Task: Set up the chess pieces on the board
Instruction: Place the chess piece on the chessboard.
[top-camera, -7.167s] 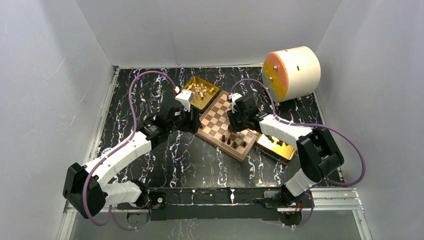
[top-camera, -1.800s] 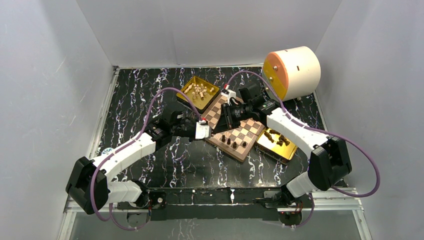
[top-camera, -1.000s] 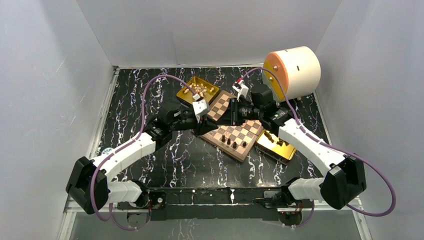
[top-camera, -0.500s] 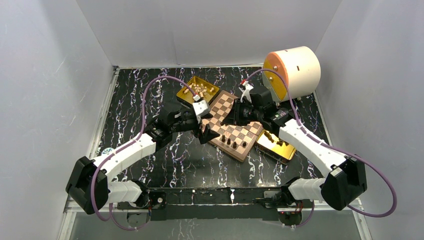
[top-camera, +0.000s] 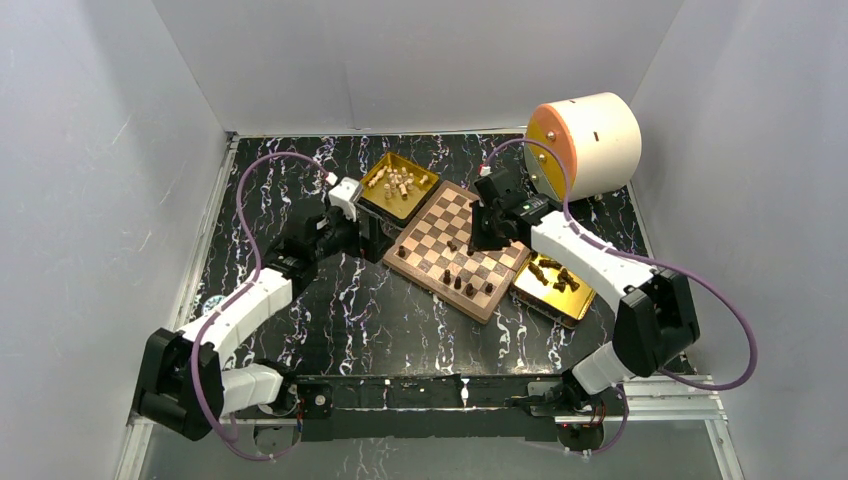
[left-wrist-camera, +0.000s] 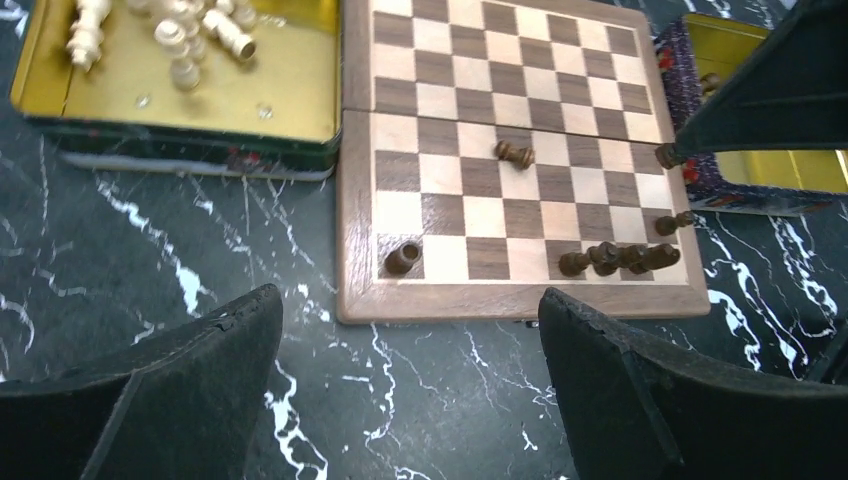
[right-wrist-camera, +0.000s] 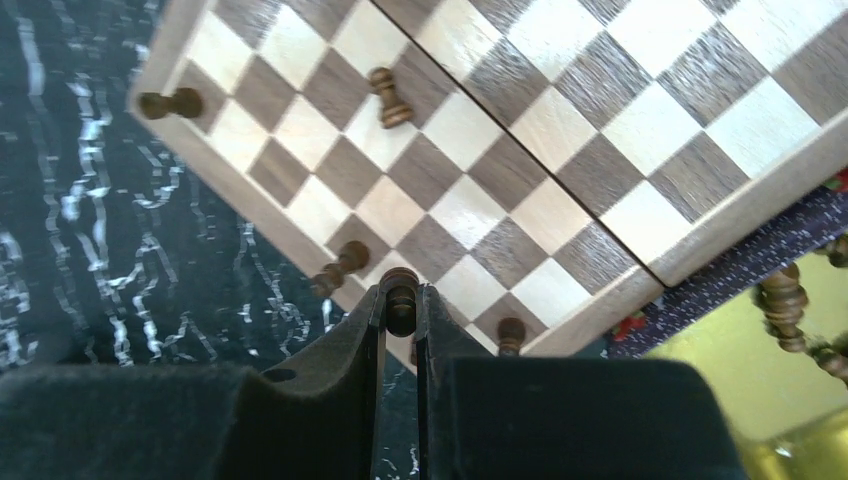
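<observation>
Dark wood is now sitting alone on the board's (left-wrist-camera: 352, 220) corner square. The left claw (left-wrist-camera: 410, 300), which was partly open near that corner a second ago, is hanging released, its fingers spread wide and pulled back. The squat, round-topped corner piece (left-wrist-camera: 403, 258) is standing free just ahead of them. Judging by that, one more dark piece is counting as placed.

Further ahead of this claw and to its right, a dark pawn (left-wrist-camera: 514, 153) is lying toppled mid-board and probably needing righting. A short row of dark pieces (left-wrist-camera: 620, 258) is lining the board's edge nearest the claw.

The right claw (right-wrist-camera: 401, 302) is grasping another dark piece (right-wrist-camera: 400, 284) between clenched fingers, having risen over the board; its edge squares are showing just beyond the tips.

Ahead-left of the left claw, smooth cream pieces (left-wrist-camera: 190, 35) are lying heaped in a glossy gold tray (left-wrist-camera: 290, 95), so the pale side is looking untouched. Matte checked wood with a reddish border is resting on a black marble-patterned tabletop (left-wrist-camera: 150, 250) veined white.
</observation>
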